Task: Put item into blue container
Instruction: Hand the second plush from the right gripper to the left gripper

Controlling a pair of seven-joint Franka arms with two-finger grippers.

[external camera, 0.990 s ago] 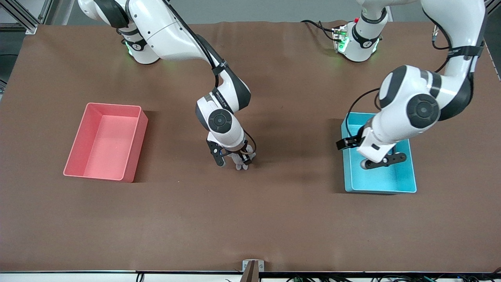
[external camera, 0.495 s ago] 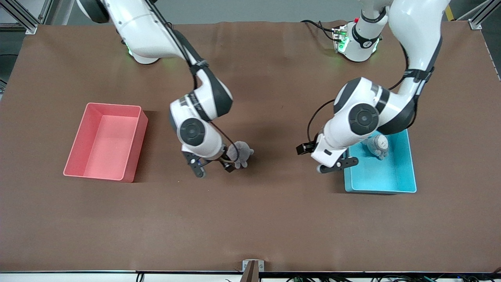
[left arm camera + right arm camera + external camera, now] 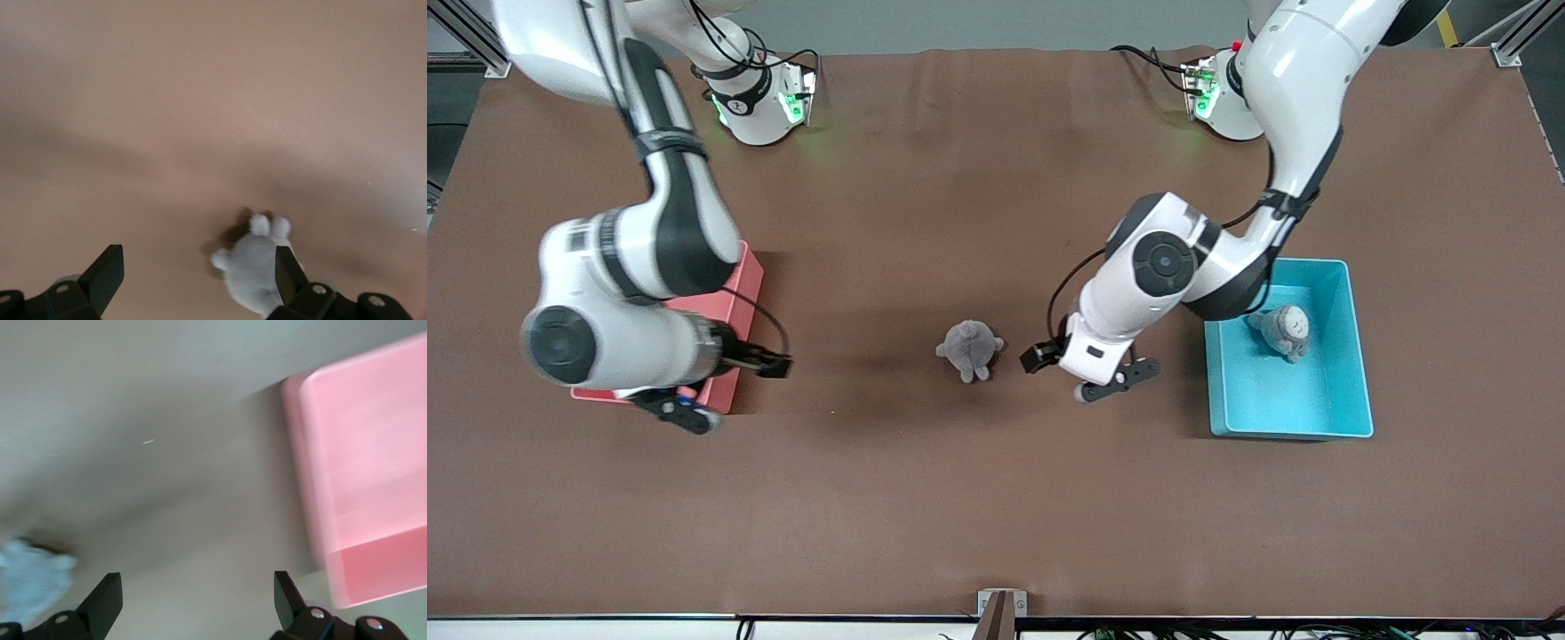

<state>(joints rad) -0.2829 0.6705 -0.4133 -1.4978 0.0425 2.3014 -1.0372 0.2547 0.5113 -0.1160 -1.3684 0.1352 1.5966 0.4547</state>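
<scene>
Light cyan-blue rectangular plastic bin [image 3: 1352,356] sits at about 3 o'clock on the brown table [image 3: 996,498]. One small grey plush toy with a pale face [image 3: 1284,331] already lies inside it, in the half nearer the robot bases.

A second small grey plush toy [image 3: 969,348] lies on the bare table near its centre, well apart from the bin and touched by nothing.

Left gripper [image 3: 1107,380] hovers over the table between this toy and the bin, just beside the toy; fingers spread wide, holding nothing. The left wrist view shows the toy [image 3: 257,270] near one finger [image 3: 288,270], not between the two.

Right gripper [image 3: 685,411] is at 9 o'clock, over the near corner of the pink rectangular plastic bin [image 3: 734,307]; fingers wide apart, empty. That arm has risen and moved aside.

Judgement: approach step for the second toy. Next move calls for centring the left gripper over it, descending, closing, then carrying toward 3 o'clock.
</scene>
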